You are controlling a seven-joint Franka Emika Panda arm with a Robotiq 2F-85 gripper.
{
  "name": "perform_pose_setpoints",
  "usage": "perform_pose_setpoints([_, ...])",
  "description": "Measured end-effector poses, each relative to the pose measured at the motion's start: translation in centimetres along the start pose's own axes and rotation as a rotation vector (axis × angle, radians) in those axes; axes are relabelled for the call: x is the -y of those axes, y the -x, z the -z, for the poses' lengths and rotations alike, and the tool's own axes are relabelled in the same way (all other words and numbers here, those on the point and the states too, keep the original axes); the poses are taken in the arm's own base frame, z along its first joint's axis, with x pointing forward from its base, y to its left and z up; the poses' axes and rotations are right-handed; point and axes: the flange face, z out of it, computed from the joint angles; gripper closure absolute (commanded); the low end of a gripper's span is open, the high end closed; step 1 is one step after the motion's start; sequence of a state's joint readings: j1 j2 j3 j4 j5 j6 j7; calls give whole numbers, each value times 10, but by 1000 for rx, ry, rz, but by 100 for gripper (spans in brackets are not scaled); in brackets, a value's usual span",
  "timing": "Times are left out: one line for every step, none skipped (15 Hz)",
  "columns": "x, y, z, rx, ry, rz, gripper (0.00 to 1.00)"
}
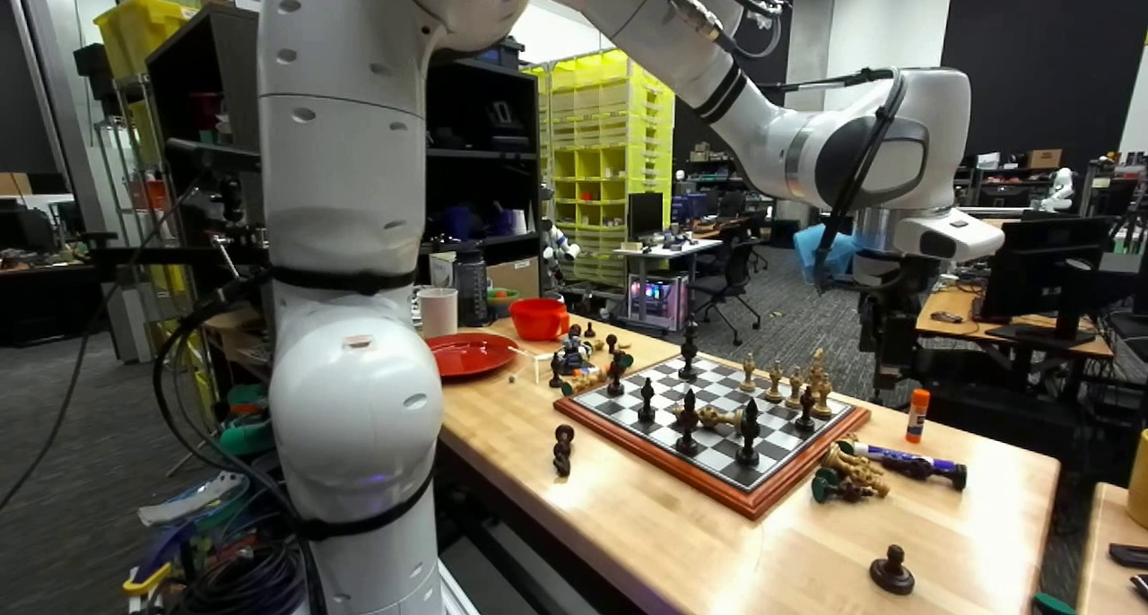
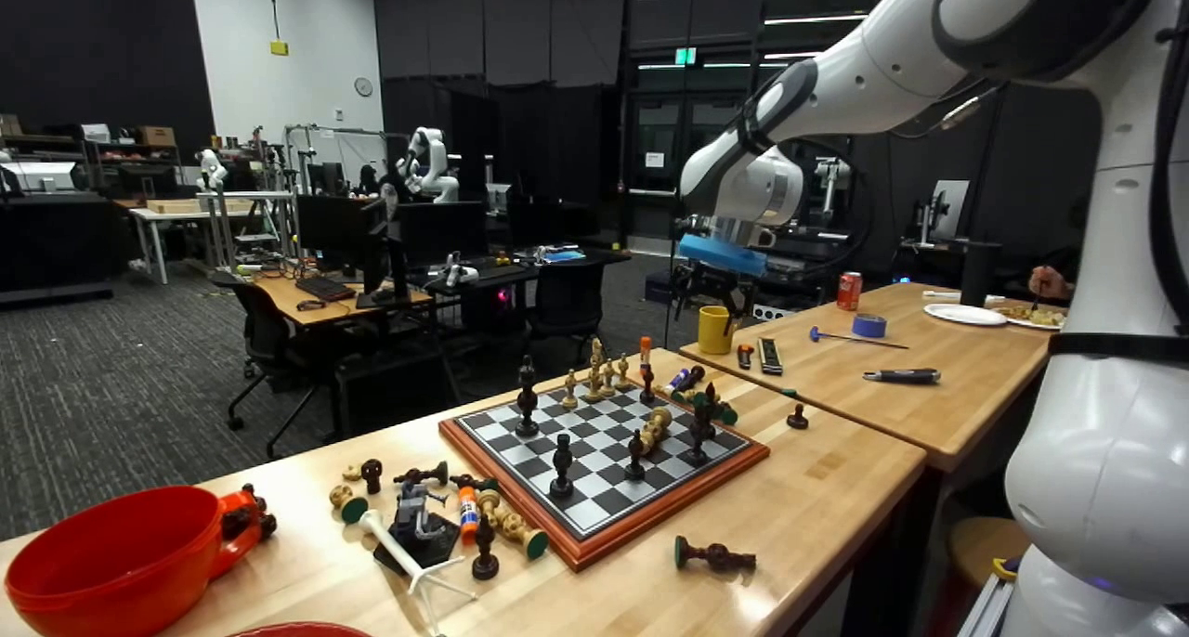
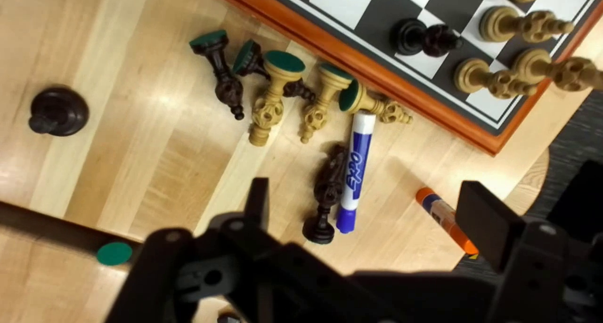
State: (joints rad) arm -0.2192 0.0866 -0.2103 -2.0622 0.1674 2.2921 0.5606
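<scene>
The gripper [image 3: 370, 200] hangs high over its end of the wooden table [image 3: 179, 167], fingers [image 3: 487, 219] spread wide, a broad gap between them. And look below that gap: a white and blue marker [image 3: 357, 170] lying flat, with a toppled dark chess piece [image 3: 325, 191] just beside it; whether those two touch, I can't tell. Right by a fingertip in the wrist view comes the orange glue stick [image 3: 445, 219], and it's upright in both exterior views!

Now a step further out from the gripper, and what a pile-up: three pale chess pieces [image 3: 267, 111] down on their sides, green bases showing, with two fallen dark pieces [image 3: 217, 61] among them, one crossed by a pale one. Off to the gripper's side, a dark pawn [image 3: 60, 111] stands on its base.

Past the heap, here's the chessboard [image 3: 454, 120] in its reddish wooden rim. Towards the corner closest to the gripper, a standing dark piece [image 3: 417, 38] faces a cluster of upright pale pieces [image 3: 499, 84]. Deeper across the squares, in an exterior view, a toppled pale piece [image 1: 717, 416] lies amid standing dark ones.

And way down the table, well apart from the gripper: a red cup [image 1: 540, 321] and, near it, a red plate [image 1: 471, 355].
</scene>
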Motion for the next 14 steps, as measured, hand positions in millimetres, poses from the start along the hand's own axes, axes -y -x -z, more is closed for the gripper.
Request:
perform_pose_setpoints([5, -7, -12, -4, 10, -21, 0])
perform_pose_setpoints([11, -13, -24, -7, 21, -39, 0])
perform_pose_setpoints([17, -20, -36, -9, 32, -56, 0])
perform_pose_setpoints([23, -27, -48, -12, 42, -74, 0])
perform_pose_setpoints([28, -35, -57, -16, 51, -91, 0])
perform_pose_setpoints([33, -44, -65, -23, 57, -108, 0])
perform_pose_setpoints([37, -54, -70, -33, 63, -126, 0])
perform_pose_setpoints([40, -65, -73, -44, 68, -144, 0])
perform_pose_setpoints([41, -75, -75, -55, 73, -161, 0])
perform_pose_setpoints([41, -85, -75, -65, 79, -179, 0])
perform_pose_setpoints([40, -95, -76, -72, 88, -200, 0])
perform_pose_setpoints([38, -103, -77, -77, 97, -219, 0])
perform_pose_setpoints([35, -112, -78, -80, 108, -239, 0])
perform_pose_setpoints([32, -119, -80, -80, 119, -257, 0])
